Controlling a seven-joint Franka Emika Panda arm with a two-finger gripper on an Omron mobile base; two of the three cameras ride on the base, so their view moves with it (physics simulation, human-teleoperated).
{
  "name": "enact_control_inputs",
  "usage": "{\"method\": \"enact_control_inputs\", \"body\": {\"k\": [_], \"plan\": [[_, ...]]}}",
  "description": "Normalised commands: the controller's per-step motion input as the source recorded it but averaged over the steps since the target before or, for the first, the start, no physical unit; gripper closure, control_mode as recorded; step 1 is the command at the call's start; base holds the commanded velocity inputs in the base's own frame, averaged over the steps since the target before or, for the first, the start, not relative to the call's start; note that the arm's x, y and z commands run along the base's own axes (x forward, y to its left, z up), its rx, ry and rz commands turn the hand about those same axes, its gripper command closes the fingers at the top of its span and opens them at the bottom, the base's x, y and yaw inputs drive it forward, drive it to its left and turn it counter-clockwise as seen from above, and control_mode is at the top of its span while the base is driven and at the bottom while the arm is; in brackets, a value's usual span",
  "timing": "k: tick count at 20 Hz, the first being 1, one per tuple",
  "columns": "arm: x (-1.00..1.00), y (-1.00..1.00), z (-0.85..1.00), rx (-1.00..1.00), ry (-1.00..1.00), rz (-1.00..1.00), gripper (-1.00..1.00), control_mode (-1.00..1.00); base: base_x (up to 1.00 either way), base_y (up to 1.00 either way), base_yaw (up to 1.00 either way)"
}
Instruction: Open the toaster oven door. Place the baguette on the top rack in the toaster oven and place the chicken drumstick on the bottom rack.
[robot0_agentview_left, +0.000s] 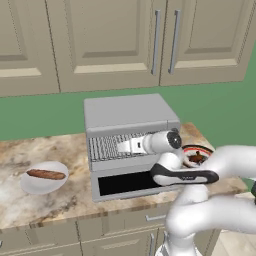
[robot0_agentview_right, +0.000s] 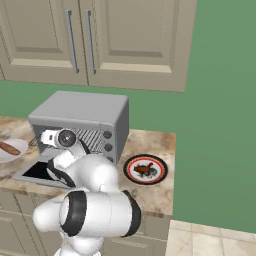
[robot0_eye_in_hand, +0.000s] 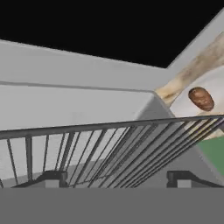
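Marbled stone bench (robot0_agentview_left: 30, 210) carries the boxy silver-grey toaster oven (robot0_agentview_left: 127, 112), its black-glass door (robot0_agentview_left: 125, 184) dropped flat. Inside, silver wire rack (robot0_eye_in_hand: 109, 148), probably the top one. Pincer (robot0_eye_in_hand: 116, 178) apart, empty. Long brown baguette (robot0_agentview_left: 46, 174) on white plate (robot0_agentview_left: 42, 186); dark drumstick (robot0_agentview_right: 144, 169) on red-rimmed plate (robot0_agentview_right: 145, 180).

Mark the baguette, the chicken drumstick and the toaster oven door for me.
baguette (robot0_agentview_left: 46, 174): left base view, middle of the loaf on its white plate.
chicken drumstick (robot0_agentview_right: 144, 169): right base view, centre of the meat.
toaster oven door (robot0_agentview_left: 122, 183): left base view, black glass of the lowered flap.
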Motion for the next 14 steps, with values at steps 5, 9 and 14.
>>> {"method": "enact_control_inputs", "body": {"k": [5, 9, 14], "plan": [[-1.0, 0.0, -0.14, -0.15, 0.81, -0.12, -1.0, -1.0, 0.0, 0.0, 0.0], [-0.96, 0.0, 0.12, -0.16, 0.62, -0.12, -1.0, -1.0, 0.0, 0.0, 0.0], [-0.47, 0.0, 1.0, -0.17, 0.07, -0.01, -1.0, -1.0, 0.0, 0.0, 0.0]]}}
